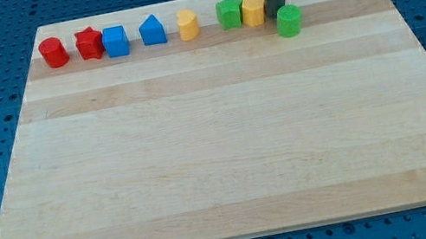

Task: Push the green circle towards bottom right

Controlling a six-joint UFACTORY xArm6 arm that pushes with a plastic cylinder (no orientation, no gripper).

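Green circle (290,21), the block the task is about, sits near the view's top edge of a pale wooden board (228,152), right of centre and slightly below a row of other blocks. It is a short green cylinder standing upright on its flat end.

My tip (275,13), the lower end of a dark upright rod, rests on the board just at the circle's upper left side, touching it or very nearly so. That placement makes sense: with the tip up and to the left, a push would drive the circle down and to the right, which is where the task wants it. There are no jaws on this arm, only the rod, so nothing opens or closes.

Directly left of the tip stands a yellow block (254,10), its shape unclear, close enough that the rod partly overlaps it. Further left along the row come a green star-like block (229,12), a yellow rounded block (188,24), a blue pointed block (152,30), a blue cube (116,42), a red star-like block (89,44) and a red cylinder (54,53).

The large lower area of the board is bare wood, so the way toward the bottom right looks unobstructed. Judging by the circle's position, nearly all of the travel remains.
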